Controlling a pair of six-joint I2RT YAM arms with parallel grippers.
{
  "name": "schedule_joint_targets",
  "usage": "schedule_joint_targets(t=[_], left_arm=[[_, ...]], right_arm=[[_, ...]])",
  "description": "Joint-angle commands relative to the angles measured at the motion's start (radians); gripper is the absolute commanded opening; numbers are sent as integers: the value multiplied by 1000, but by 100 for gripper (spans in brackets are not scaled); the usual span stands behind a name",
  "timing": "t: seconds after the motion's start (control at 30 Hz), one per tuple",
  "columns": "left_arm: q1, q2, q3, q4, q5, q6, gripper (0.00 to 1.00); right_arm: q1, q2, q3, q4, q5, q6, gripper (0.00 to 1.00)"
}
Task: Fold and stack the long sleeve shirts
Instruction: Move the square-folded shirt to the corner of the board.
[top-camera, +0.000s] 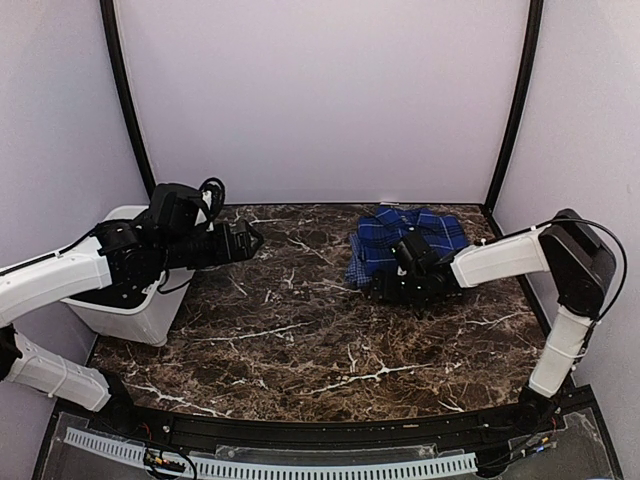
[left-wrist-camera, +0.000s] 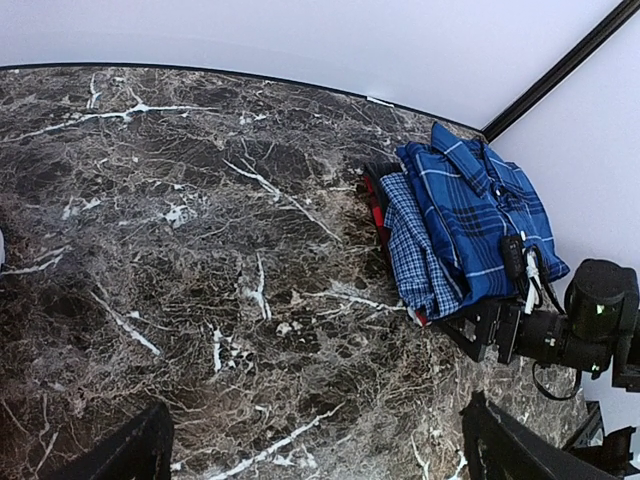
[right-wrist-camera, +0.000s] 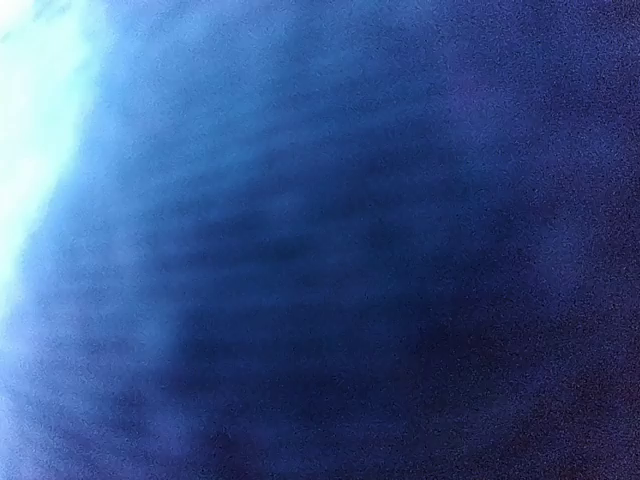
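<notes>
The folded shirts lie stacked at the back right of the marble table. The deep-blue plaid shirt (top-camera: 425, 228) is on top, also in the left wrist view (left-wrist-camera: 480, 210). The lighter blue fine-check shirt (left-wrist-camera: 412, 250) lies under it, and a sliver of the red shirt (left-wrist-camera: 377, 212) shows at the bottom. My right gripper (top-camera: 400, 283) is pressed against the stack's near edge (left-wrist-camera: 487, 328); its fingers are hidden, and the right wrist view shows only blurred blue cloth (right-wrist-camera: 320, 260). My left gripper (top-camera: 250, 240) hovers over the table's left side, open and empty (left-wrist-camera: 315, 460).
A white bin (top-camera: 140, 312) stands at the table's left edge, under my left arm. Black frame posts (top-camera: 512, 100) rise at the back corners before grey walls. The marble tabletop (top-camera: 300, 330) stretches between the arms.
</notes>
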Motion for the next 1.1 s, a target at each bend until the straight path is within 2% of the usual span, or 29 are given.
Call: schedule_joint_targets(t=[0.0, 0.57, 1.07], left_arm=[[6, -26, -7, -13, 12, 2, 99], [9, -28, 1, -28, 13, -3, 99], [8, 3, 5, -18, 38, -22, 99]], right_arm=[[-79, 64, 54, -14, -21, -49, 99], [-298, 330, 416, -113, -146, -285, 99], [-349, 486, 638, -165, -217, -316, 99]])
